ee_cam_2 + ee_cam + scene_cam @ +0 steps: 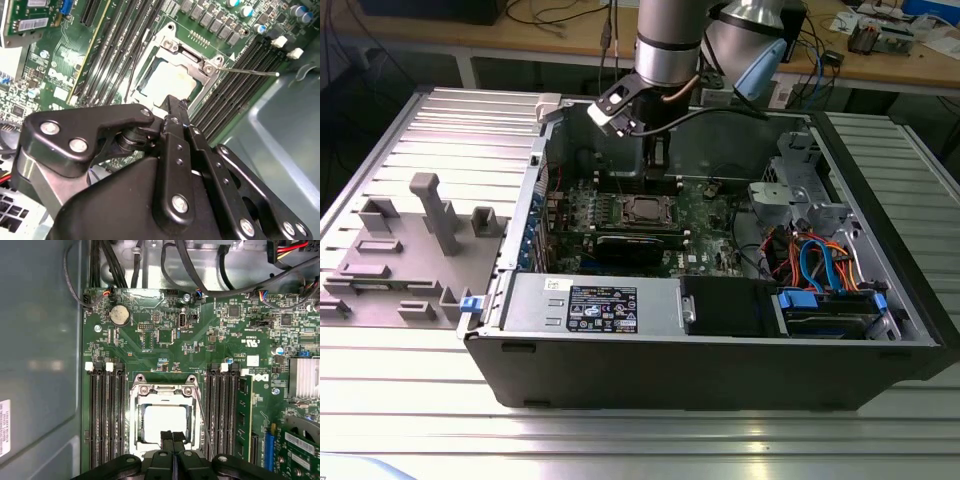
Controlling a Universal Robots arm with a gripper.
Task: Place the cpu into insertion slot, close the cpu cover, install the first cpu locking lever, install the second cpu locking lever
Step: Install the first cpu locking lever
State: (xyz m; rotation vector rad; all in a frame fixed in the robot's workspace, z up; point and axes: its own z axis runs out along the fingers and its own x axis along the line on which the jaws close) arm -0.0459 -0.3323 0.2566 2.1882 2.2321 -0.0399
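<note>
Inside the open dark grey computer case, the black two-fingered gripper has its fingertips pressed together with nothing between them, poised over one edge of the small flat square silver-grey cpu. The cpu lies flat within the thin square silver metal cpu cover on the green circuit board, between banks of long black memory slots. A thin silver wire lever reaches out from the cover's corner across the slots.

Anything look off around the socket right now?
Yes: a thin locking lever juts out from the cpu cover, angled across the memory slots instead of lying along the frame, so it looks unlatched. The cpu sits flat in the cut-out; no damage shows.
</note>
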